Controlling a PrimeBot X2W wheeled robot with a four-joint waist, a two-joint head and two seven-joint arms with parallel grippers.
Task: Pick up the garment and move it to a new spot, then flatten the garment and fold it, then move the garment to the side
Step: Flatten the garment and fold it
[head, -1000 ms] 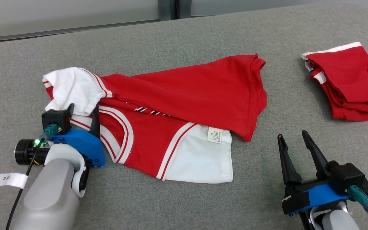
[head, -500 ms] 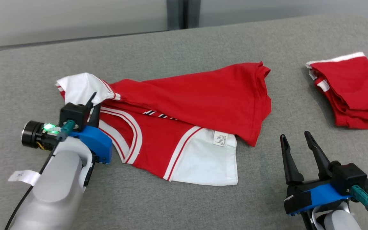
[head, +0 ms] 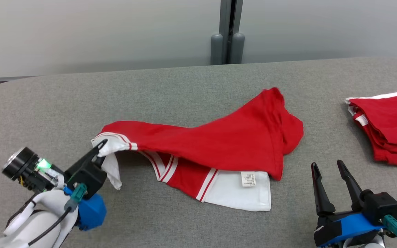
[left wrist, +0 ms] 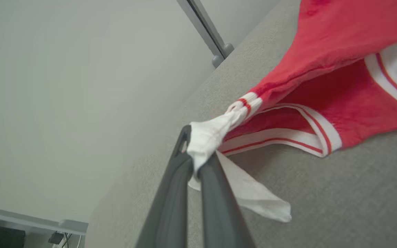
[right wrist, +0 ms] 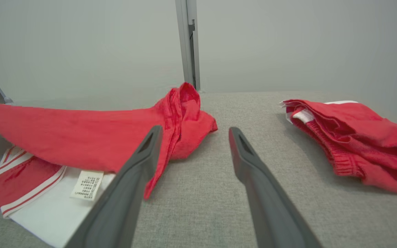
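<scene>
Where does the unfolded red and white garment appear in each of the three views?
Head view: garment at centre, stretched left to right.
Left wrist view: garment upper right, sleeve clamped in left pincer.
Right wrist view: garment on the left half.
Shared landmark: grey wall post.

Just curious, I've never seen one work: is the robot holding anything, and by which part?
The left gripper pinches the red-and-white garment by its white sleeve end. The right gripper is open, holding nothing.

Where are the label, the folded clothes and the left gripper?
label [head: 248, 179]: head view, middle of the white tag.
folded clothes [head: 391, 117]: head view, red top layer.
left gripper [left wrist: 195, 155]: left wrist view, between its shut fingertips.
</scene>
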